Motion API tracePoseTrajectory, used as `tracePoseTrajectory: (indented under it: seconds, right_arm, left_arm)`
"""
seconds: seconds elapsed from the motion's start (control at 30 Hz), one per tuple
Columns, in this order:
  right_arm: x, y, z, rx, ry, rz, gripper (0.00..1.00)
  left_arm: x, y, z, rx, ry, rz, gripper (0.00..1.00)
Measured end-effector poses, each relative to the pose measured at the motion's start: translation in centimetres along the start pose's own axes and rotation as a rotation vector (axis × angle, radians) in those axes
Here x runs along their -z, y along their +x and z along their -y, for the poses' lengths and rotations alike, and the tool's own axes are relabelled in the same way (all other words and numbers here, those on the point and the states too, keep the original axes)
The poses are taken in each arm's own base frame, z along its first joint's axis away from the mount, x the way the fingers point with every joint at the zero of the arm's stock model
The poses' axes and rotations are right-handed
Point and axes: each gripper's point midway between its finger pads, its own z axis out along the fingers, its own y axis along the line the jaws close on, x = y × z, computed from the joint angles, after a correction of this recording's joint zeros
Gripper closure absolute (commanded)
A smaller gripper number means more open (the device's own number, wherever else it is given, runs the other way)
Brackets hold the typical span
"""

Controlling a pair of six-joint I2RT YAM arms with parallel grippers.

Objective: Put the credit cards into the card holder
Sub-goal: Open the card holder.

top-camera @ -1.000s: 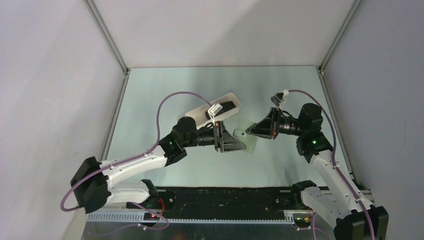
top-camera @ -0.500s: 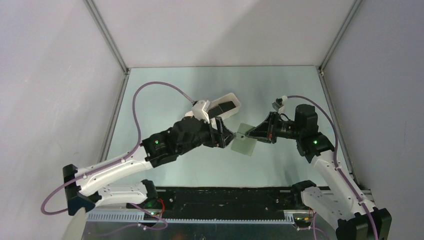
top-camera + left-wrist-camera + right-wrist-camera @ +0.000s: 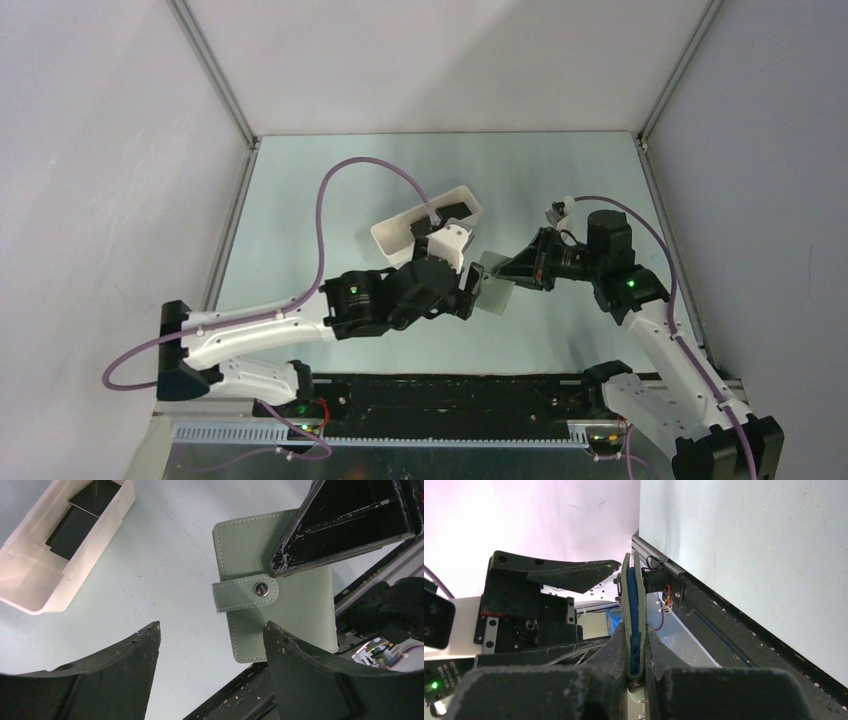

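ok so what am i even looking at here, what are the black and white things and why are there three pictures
These are two robot arms bolted to a pale table. The wide picture comes from a fixed camera above and behind them. The other two come from a small camera on each wrist, so the dark wedges at the bottom of those pictures are that arm's own fingers.

The right arm's fingers are shut on the grey-green card holder, which its own camera sees edge-on, blue inside showing. The left arm's fingers are open close to the holder and hold nothing. Further back on the table sits a white tray with dark credit cards inside.
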Motion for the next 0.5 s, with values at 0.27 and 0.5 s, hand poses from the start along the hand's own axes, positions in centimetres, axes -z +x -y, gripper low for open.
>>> tracePoseTrajectory:
  seconds: [0.27, 0.5]
  right_arm:
    - [-0.1, 0.3, 0.9, -0.039, 0.037, -0.011, 1.0]
    - [-0.2, 0.2, 1.4, -0.047, 0.057, -0.008, 1.0]
  left_arm:
    - [-1.1, 0.0, 1.5, -0.064, -0.003, -0.019, 0.2]
    - [-2.2, 0.8, 1.7, -0.086, -0.031, -0.034, 0.47]
